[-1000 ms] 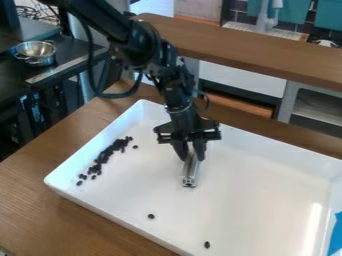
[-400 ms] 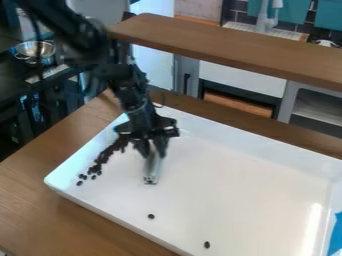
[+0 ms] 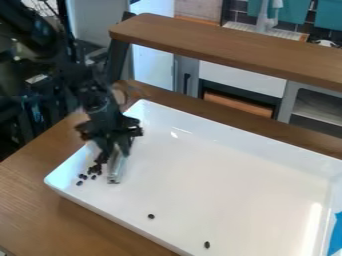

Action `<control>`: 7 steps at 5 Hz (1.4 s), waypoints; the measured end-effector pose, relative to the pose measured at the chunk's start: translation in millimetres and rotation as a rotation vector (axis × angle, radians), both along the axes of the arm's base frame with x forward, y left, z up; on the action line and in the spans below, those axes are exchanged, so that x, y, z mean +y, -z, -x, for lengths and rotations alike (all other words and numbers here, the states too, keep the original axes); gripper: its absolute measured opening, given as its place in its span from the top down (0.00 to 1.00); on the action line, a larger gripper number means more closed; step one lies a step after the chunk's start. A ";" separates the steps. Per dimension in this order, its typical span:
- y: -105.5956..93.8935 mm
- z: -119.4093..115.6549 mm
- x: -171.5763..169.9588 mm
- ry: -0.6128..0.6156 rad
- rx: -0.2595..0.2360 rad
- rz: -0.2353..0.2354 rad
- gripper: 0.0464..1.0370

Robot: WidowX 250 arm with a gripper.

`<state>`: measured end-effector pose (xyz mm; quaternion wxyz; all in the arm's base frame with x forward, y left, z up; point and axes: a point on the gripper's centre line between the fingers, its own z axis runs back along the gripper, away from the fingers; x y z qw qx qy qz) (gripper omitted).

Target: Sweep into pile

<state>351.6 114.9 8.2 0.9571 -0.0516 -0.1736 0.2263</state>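
We read all clock positions from the centre of the camera view. The black tool [image 3: 115,154] is at 9 o'clock, over the near-left end of the white tray [image 3: 220,185]. Its fingers are closed on a silver bar [image 3: 115,171]. We see the bar extend from the grip toward 6 o'clock, its lower end leaning slightly toward 7 o'clock. We cannot tell whether this end touches the tray floor. The black arm [image 3: 97,100] enters from 10 o'clock.

We locate the main group of dark beans [image 3: 93,170] just beside the bar, on its 9 o'clock side, inside the tray. The upper beans crowd close together near the tool; the lower ones lie slightly apart. We find one loose bean [image 3: 151,216] just left of 6 o'clock and a second loose bean [image 3: 207,245] just right of 6 o'clock, both well apart from the group.

The tray rests on the wooden desk [image 3: 73,225]. We note a blue piece [image 3: 336,235] at 4 o'clock, at the view's edge, and a wooden shelf [image 3: 220,50] at 1 o'clock, beyond the tray.
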 end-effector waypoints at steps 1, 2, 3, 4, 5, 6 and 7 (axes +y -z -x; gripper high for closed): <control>-12.6 5.8 10.2 0.017 -0.028 0.003 0.70; -36.9 12.5 -6.2 0.058 -0.033 0.088 0.70; -64.2 13.0 -49.3 0.074 -0.067 0.117 0.70; -68.0 13.8 -104.4 0.097 -0.038 0.116 0.70; -66.4 12.5 -155.7 0.064 -0.031 0.097 0.70; -53.2 5.9 -194.3 0.049 -0.003 0.095 0.70; -34.7 2.4 -251.6 0.100 0.016 0.075 0.70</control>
